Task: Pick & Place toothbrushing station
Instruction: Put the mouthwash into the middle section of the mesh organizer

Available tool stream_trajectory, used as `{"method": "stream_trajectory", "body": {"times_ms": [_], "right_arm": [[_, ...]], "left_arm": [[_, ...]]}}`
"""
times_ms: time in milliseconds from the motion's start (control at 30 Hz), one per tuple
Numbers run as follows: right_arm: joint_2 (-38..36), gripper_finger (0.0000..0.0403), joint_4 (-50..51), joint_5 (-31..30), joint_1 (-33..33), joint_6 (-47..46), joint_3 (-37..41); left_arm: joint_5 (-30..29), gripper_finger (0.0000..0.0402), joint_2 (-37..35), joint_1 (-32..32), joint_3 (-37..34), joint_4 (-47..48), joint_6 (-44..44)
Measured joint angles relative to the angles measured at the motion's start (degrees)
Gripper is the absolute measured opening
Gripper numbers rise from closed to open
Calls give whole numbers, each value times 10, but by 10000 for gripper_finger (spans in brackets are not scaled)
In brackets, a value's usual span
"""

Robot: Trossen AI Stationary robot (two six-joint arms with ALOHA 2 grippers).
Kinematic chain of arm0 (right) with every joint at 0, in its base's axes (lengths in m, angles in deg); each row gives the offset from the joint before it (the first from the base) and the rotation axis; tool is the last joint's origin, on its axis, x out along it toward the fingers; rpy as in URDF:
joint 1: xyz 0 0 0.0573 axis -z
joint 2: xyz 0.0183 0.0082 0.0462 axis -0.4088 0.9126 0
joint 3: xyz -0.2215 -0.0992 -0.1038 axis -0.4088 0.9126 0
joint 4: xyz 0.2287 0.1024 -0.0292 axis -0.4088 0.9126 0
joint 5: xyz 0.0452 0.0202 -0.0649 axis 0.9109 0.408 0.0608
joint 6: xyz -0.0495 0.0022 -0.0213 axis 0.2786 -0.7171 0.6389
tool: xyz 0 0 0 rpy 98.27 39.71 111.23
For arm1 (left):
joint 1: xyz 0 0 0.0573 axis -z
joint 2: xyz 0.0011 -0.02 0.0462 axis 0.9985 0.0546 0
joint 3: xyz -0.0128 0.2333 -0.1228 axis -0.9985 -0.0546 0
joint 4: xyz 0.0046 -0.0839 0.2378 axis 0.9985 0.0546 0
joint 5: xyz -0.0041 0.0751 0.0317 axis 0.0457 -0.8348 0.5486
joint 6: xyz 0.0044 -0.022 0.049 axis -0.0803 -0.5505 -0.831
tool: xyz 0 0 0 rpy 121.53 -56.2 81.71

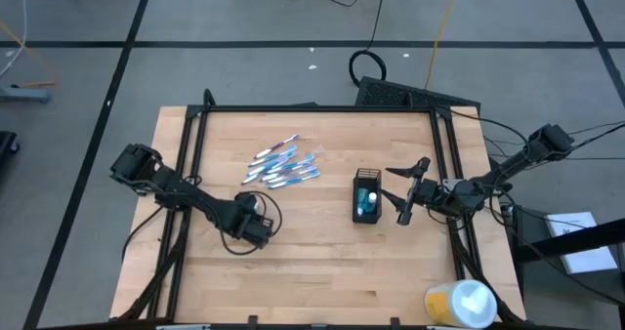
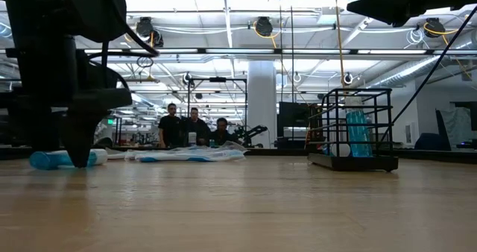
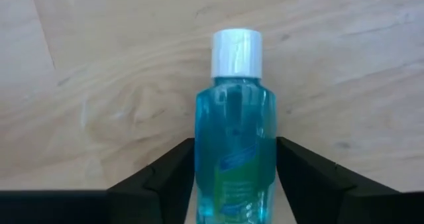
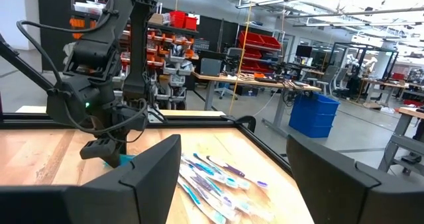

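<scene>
A small clear-blue bottle with a white cap (image 3: 235, 118) lies on its side on the wooden table, between the fingers of my left gripper (image 1: 260, 225). It also shows in the low view (image 2: 45, 160). Several blue-and-white toothbrushes (image 1: 283, 166) lie loose in a pile on the table's far middle. The black wire-mesh cup (image 1: 367, 197) stands upright right of centre with blue bottles inside (image 2: 358, 133). My right gripper (image 1: 404, 190) is open and empty just right of the cup, pointing toward it. My left gripper pinches the bottle's body (image 3: 205, 177) between its two fingers, one on each long side, below the cap. The fingers (image 3: 301, 177) come from above and lie along the bottle. The bottle lies flat on the table, its cap (image 3: 236, 52) pointing away from the wrist.
A yellow-and-white roll (image 1: 459, 304) sits at the table's near right corner. A black frame rail (image 1: 312, 107) runs along the table's far edge and sides. People stand in the room beyond the table (image 2: 194, 127). Bare wood lies between my left gripper and the cup.
</scene>
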State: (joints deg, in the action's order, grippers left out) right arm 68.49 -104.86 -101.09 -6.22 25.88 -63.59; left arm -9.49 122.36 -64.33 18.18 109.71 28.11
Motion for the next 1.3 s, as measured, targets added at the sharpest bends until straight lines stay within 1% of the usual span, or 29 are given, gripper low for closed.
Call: {"method": "stream_trajectory", "body": {"times_ms": [133,200,267,400,500,600,667,767,800,867,933,1000,1033,1100,1167,1300], "right_arm": [[0,265,0,0,0,0,0],[0,265,0,0,0,0,0],[0,265,0,0,0,0,0],[0,265,0,0,0,0,0],[0,265,0,0,0,0,0],[0,265,0,0,0,0,0],[0,265,0,0,0,0,0],[0,265,0,0,0,0,0],[0,265,0,0,0,-3,0],[0,265,0,0,0,-7,0],[0,265,0,0,0,-7,0],[0,265,0,0,0,-7,0],[0,265,0,0,0,-7,0],[0,265,0,0,0,-6,0],[0,265,0,0,0,-7,0],[0,265,0,0,0,-6,0]], "left_arm": [[-4,173,0,0,0,1,-5],[-5,166,0,0,0,2,-5],[-5,167,0,0,0,2,-5],[-18,196,-5,-1,-1,1,-13],[-50,212,-12,-2,10,-1,-34],[-88,210,-28,-2,24,-2,-67],[-119,196,-38,-2,31,-4,-92],[-171,166,-56,-2,50,-10,-139],[-174,155,-61,-2,53,-15,-158],[-159,133,-67,-2,58,-35,-187],[-122,117,-70,-4,59,-63,-213],[-87,108,-69,-4,59,-84,-240],[-82,108,-66,-4,59,-86,-245],[-82,116,-63,-5,58,-82,-243],[-83,134,-63,-7,58,-74,-233],[-83,191,-63,-8,58,-60,-210]]}}
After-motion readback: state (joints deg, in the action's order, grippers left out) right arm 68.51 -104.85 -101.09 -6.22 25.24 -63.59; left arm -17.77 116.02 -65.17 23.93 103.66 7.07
